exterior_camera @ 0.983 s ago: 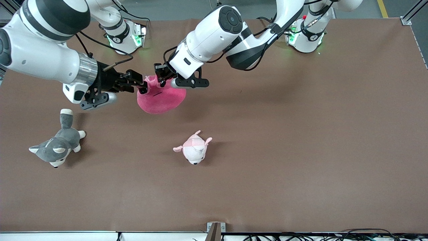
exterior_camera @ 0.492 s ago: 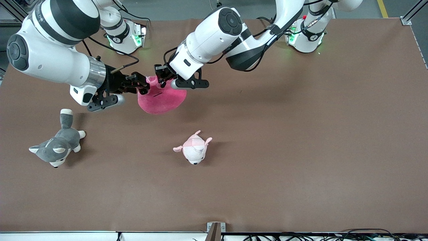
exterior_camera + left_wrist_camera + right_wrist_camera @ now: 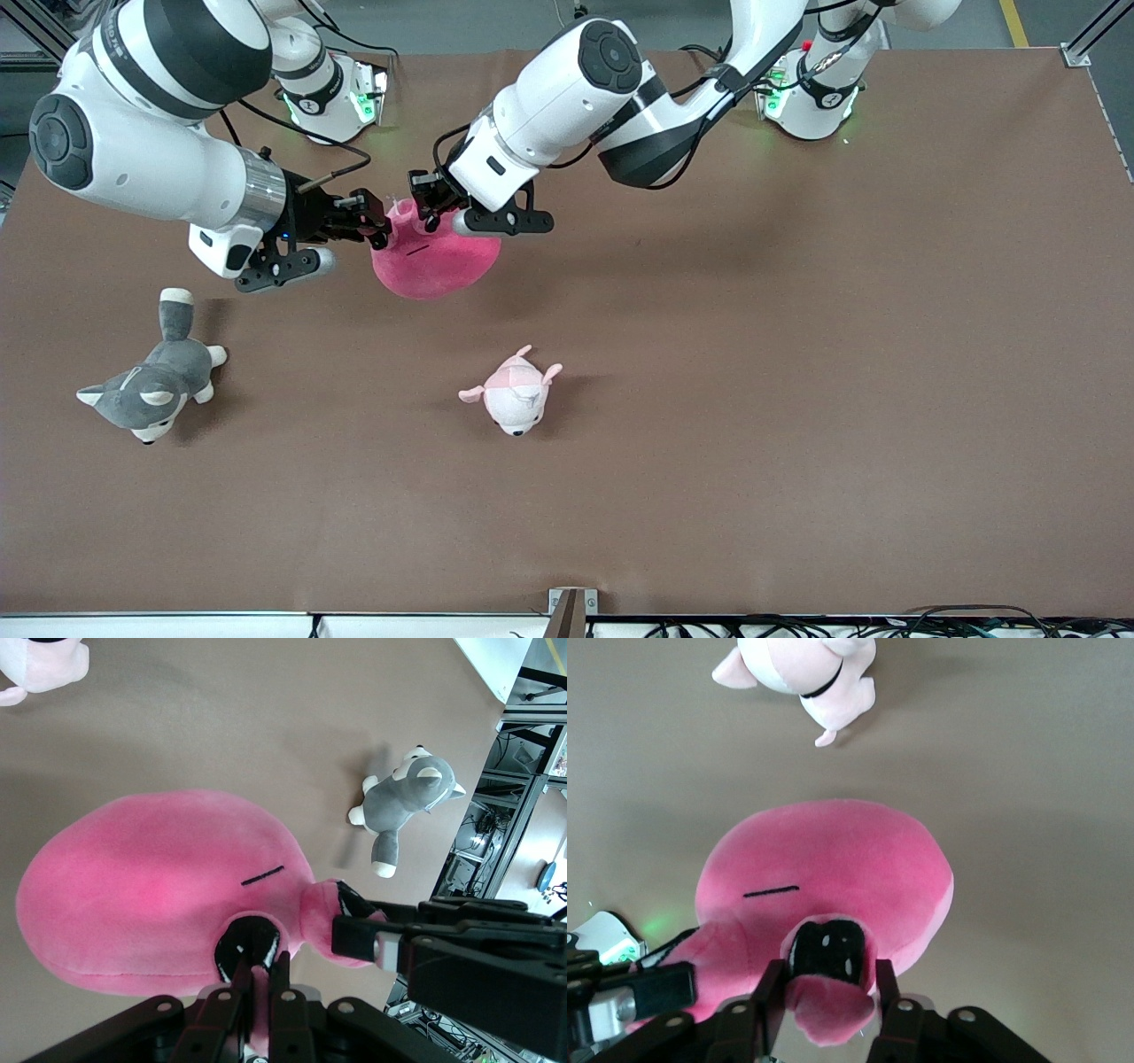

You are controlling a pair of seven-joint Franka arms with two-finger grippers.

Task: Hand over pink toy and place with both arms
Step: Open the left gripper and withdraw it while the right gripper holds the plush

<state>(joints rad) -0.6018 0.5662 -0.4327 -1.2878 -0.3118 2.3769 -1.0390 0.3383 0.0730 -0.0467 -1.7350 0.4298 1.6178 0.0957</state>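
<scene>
The pink toy [image 3: 434, 261] hangs in the air over the bench [image 3: 797, 354], toward the right arm's end and nearer the arms' bases than the two other plush animals. It is a round, blob-shaped hot-pink plush with a smooth, full body, a short black stitched line across it, and a black patch with small white dots near its narrow upper end, where a lighter pink knob sticks out. The left pincer [image 3: 423, 210] is closed tight on the plush at that upper end; in the left wrist view its two black fingers [image 3: 237, 1010] stand close together with pink fabric pinched between them beside the black patch. The right pincer [image 3: 379, 223] is at the same end of the toy, with its fingers [image 3: 766, 1005] spread apart on either side of a pink flap, loosely around it rather than clamped. On the bench lie a grey-and-white husky plush [image 3: 152, 390] at the right arm's end and a pale pink-and-white plush animal [image 3: 514, 397] near the middle, both nearer the front camera than the pink toy.
</scene>
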